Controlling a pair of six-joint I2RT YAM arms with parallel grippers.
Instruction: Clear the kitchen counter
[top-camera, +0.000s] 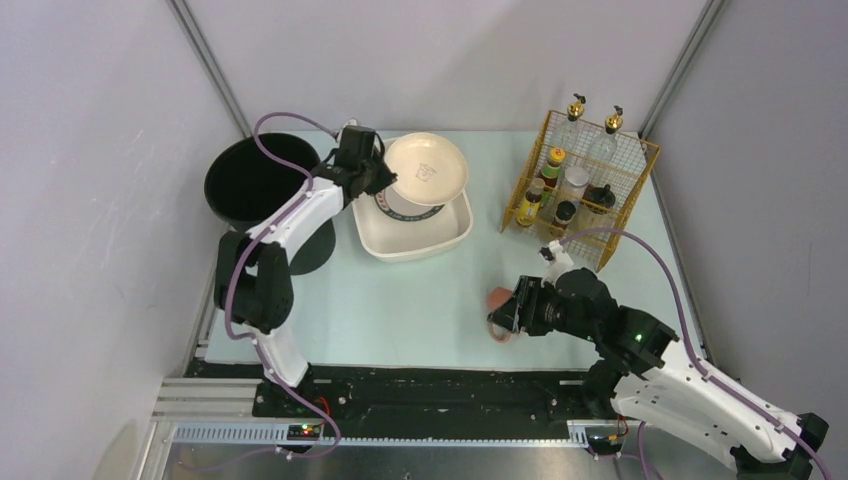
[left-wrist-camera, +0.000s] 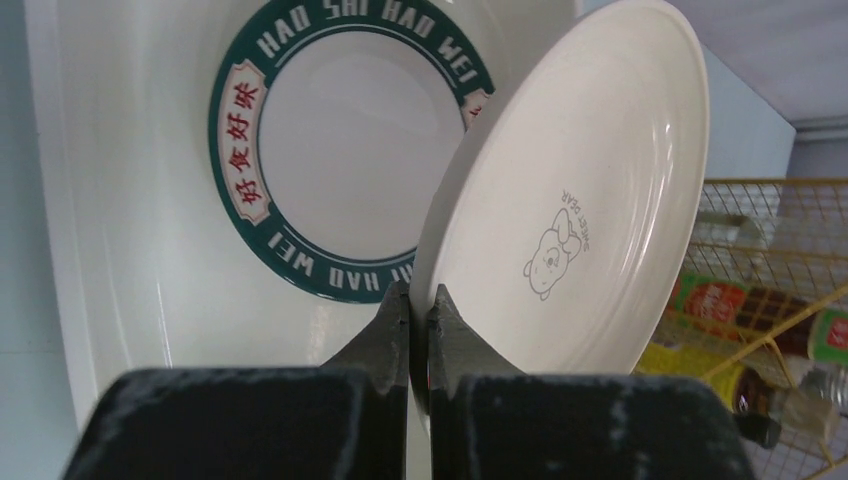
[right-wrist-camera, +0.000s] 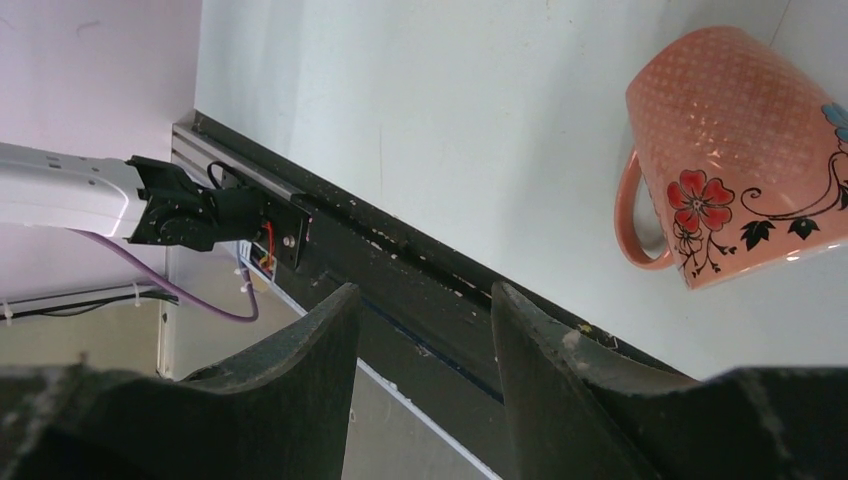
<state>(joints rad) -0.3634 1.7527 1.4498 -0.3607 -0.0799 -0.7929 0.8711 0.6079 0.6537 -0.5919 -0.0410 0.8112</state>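
Note:
My left gripper is shut on the rim of a cream plate with a small bear drawing, holding it tilted above the white tub. In the top view this left gripper hangs over the tub's back left part and the cream plate over its back middle and right. A green-rimmed plate lies flat in the tub. On the pale green kitchen counter an orange flowered mug lies beside my right gripper. That gripper is open, with nothing between its fingers; the mug is off to its right.
A black round bin stands at the back left. A yellow wire rack with several bottles stands at the back right. The counter's black front rail runs in front of the right gripper's fingers.

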